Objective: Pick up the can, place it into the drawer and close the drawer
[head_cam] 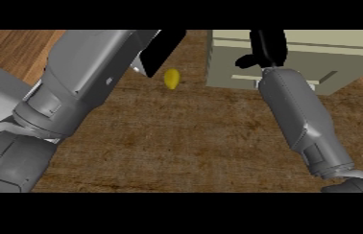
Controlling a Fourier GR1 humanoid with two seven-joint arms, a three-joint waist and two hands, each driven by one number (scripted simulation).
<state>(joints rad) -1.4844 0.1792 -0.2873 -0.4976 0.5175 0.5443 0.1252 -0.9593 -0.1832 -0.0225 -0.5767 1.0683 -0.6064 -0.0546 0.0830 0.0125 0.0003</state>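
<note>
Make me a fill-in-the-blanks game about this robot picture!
1. The small object lying on the counter is coloured ____.
2. The right hand reaches over the beige ____.
3. The yellow object lies to the ____ of the drawer unit in the head view.
4. The counter looks made of ____.

Missing words: yellow; drawer unit; left; wood.

Your table [191, 146] runs across the whole view. At its far right stands the drawer unit [312, 46]; your right hand [266, 48] is over its front, the forearm rising from the lower right. Left of the unit lies a small object [172, 78], just beside your left hand [162, 51], upper left.
</note>
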